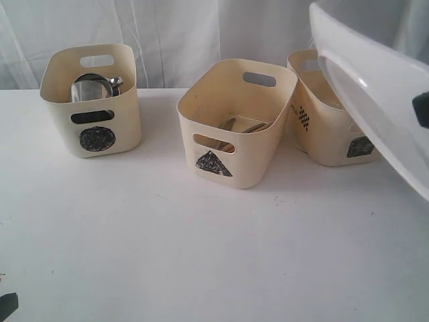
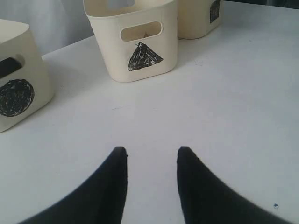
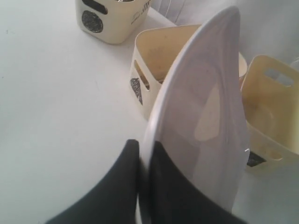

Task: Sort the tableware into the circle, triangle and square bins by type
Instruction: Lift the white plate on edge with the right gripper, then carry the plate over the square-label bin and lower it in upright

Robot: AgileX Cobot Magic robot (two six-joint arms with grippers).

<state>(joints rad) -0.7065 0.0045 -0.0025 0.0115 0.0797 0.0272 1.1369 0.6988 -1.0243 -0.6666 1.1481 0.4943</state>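
One rim pinch by the right gripper holds the plate, seemingly stiff, slick and breakable; left gripper gapes empty.

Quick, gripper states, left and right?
Left gripper: open, holding nothing.
Right gripper: closed on the white plate.

Cream plastic circle-marked tub left on white worktop, steel handled cups inside, triangle-marked tub in the middle holding steel cutlery, square-marked tub right, large white plate raised before it.
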